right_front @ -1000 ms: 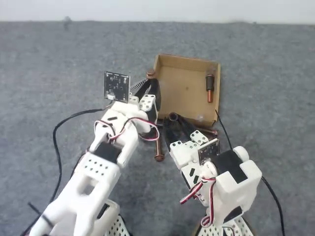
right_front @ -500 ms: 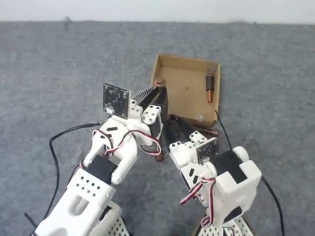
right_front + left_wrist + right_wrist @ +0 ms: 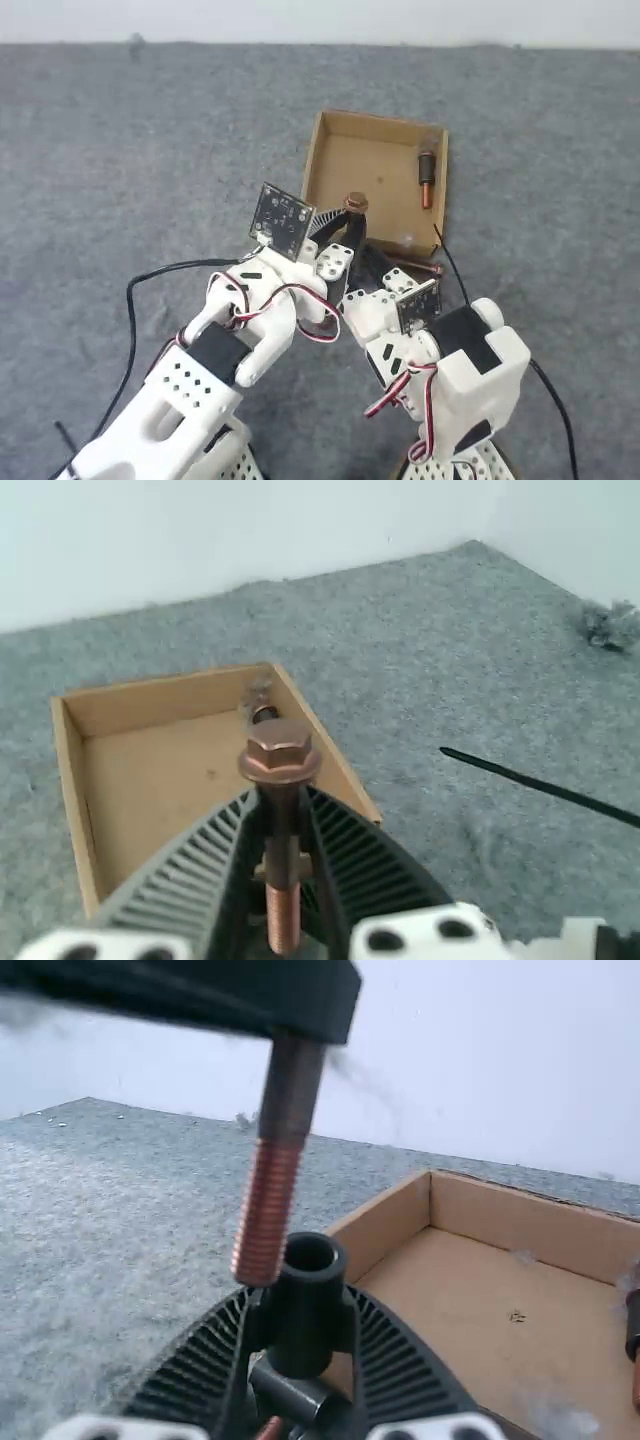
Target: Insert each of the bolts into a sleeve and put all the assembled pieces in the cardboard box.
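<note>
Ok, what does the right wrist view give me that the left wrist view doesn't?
Right wrist adds the black sleeve upright in the right gripper, with the bolt ending beside its open mouth, not inside. Left wrist adds the bolt's hex head and a black cable on the carpet. Both show the bolt held in the left gripper and the cardboard box.

We see the cardboard box (image 3: 375, 175) floor open beside the assembled piece (image 3: 427, 180); our left end effector (image 3: 350, 214) hangs over its near wall.
</note>
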`<state>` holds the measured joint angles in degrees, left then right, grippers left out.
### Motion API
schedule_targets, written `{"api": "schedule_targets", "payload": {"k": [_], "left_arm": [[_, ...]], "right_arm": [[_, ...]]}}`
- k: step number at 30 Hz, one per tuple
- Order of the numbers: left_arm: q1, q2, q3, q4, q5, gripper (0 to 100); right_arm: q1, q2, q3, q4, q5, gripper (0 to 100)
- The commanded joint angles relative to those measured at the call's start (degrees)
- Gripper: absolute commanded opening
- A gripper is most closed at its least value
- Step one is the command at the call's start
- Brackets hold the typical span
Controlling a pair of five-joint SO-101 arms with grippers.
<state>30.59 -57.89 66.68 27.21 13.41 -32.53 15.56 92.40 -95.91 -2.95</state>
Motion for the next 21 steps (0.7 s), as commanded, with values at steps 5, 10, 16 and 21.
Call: {"api": "schedule_targets", "payload": {"k": [5,10,16,21], "left_arm": [[0.0,-2.37,0.66,-9.05,-1.76,1],[0.09,-2.37,0.75,-9.32,-1.76,1],[0.0,-2.29,2.77,-10.9,-1.85,1],[-2.2,-2.29,3.91,-15.21,-1.76,1]], "right_arm": [[-0.48,-0.84,1.14,0.22,0.97,0.6],[-0.4,-0.84,1.14,0.22,0.97,0.6],[-0.31,-0.84,1.14,0.22,0.97,0.6],[-0.31,-0.84,1.14,0.22,0.97,0.6]]}}
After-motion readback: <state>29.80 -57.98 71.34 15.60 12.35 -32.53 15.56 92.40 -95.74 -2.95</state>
